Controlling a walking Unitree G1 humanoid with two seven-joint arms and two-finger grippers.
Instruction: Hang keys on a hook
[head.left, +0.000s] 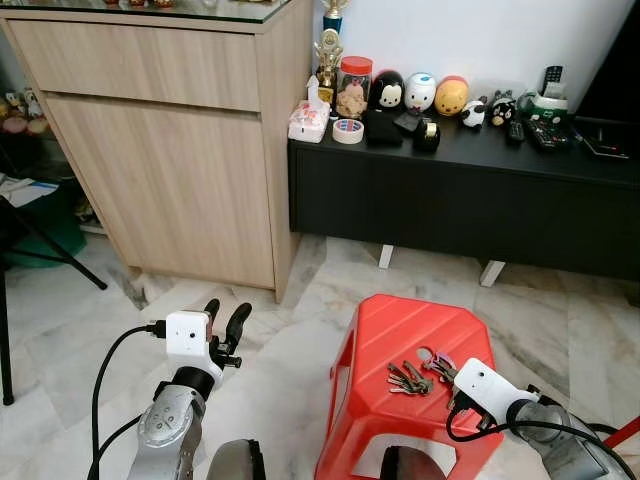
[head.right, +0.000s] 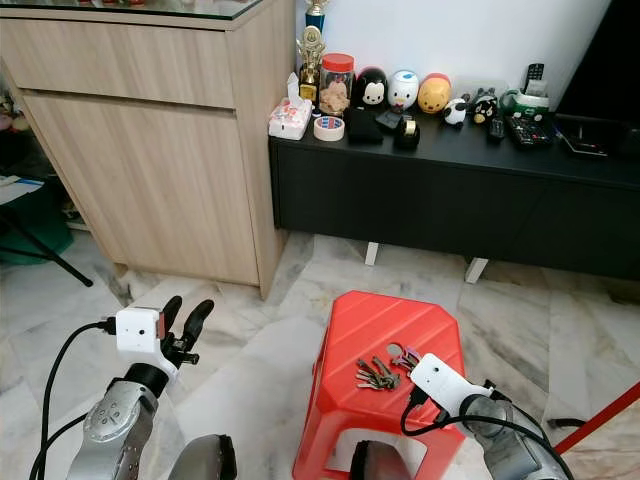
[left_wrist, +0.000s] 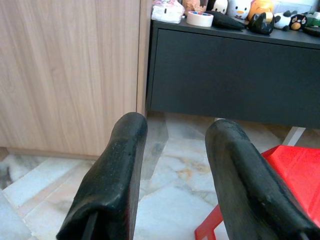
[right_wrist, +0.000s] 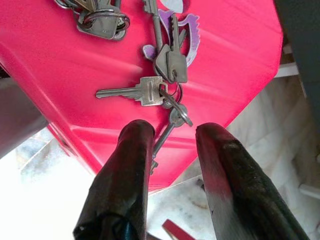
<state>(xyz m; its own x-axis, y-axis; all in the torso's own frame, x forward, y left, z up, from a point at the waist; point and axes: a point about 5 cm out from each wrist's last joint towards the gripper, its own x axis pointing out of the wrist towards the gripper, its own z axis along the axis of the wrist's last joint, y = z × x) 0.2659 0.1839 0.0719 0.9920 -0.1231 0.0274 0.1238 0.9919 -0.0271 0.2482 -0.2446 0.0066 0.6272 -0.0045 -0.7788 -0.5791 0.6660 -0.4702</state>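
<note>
- Keys (right_wrist: 162, 82): lying loose on the red stool (head.left: 400, 330), not yet lifted.
- Right gripper (right_wrist: 170, 150): fingers spread, poised just over the nearest key.
- Left gripper (head.left: 226, 322): fingers apart, raised idle beside the stool.
- Remaining, as judged: grasp, carry, hang; no hook visible.
</note>
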